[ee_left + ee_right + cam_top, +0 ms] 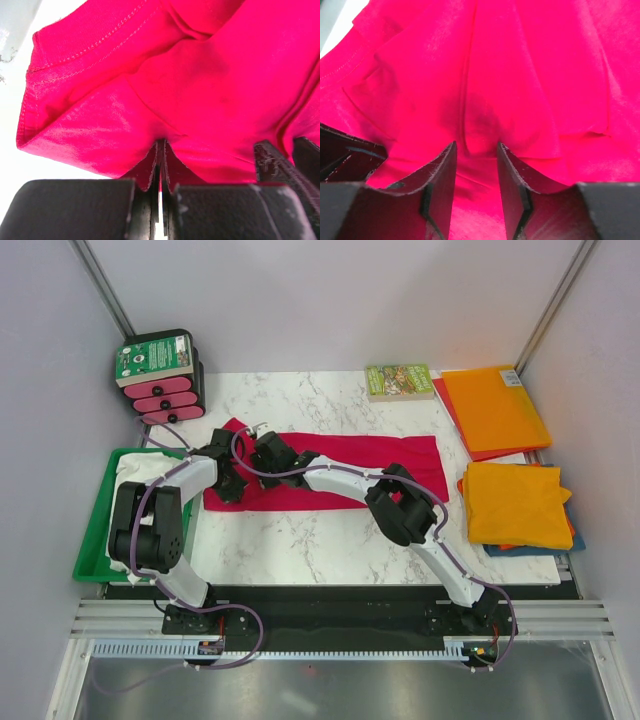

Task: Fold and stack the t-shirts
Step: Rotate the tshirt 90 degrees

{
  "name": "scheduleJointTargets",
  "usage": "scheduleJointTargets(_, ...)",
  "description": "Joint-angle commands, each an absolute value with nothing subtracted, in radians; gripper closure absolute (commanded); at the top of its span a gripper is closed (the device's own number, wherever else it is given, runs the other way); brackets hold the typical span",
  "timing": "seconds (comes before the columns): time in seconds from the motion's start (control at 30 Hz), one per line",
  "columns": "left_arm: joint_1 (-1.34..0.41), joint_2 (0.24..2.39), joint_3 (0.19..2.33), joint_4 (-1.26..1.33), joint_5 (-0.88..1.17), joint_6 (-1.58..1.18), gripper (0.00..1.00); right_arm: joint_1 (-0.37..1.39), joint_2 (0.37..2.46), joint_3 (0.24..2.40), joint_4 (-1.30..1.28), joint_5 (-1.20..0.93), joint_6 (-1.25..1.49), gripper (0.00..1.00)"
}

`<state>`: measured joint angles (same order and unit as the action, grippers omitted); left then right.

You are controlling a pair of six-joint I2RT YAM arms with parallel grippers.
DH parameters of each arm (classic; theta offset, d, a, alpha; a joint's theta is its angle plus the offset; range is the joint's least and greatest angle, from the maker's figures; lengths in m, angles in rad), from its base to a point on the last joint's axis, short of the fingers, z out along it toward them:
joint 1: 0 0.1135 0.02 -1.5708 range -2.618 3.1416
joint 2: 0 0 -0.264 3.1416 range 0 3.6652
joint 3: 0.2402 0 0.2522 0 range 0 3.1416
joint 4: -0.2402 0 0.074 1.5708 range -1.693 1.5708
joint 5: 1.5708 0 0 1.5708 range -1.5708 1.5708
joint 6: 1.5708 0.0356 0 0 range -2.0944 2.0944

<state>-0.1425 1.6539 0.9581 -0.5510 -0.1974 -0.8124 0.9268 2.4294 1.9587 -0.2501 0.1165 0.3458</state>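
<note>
**Left tool (pixel 160 155) clamped on the crimson t-shirt (pixel 405 455), right tool (pixel 476 152) apart**

The crimson t-shirt lies stretched in a long band across the marble surface (pixel 300 540). The left tool pinches a fold of its cloth tight near the hemmed left end. Just beside it, the right tool stands with its jaws apart and a ridge of red fabric between them. Folded orange t-shirts (pixel 515 502) sit at the right, and a white t-shirt (pixel 140 468) lies in the green tray (pixel 90 540).
</note>
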Motion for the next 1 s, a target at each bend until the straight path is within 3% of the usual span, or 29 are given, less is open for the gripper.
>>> scheduleJointTargets(0.0, -0.146, 1.647, 0.954, -0.558, -0.181, -0.828, 0.98, 0.927, 2.425, 1.997, -0.249, 0.172, 0.347, 0.61)
scheduleJointTargets(0.47, -0.147, 1.644, 0.946, -0.560, -0.186, -0.828, 0.98, 0.916, 2.384, 1.986, -0.213, 0.325, 0.371, 1.00)
scheduleJointTargets(0.97, -0.147, 1.658, 0.943, -0.558, -0.181, -0.828, 0.98, 0.835, 2.486, 2.198, -0.287, 0.405, 0.382, 1.00)
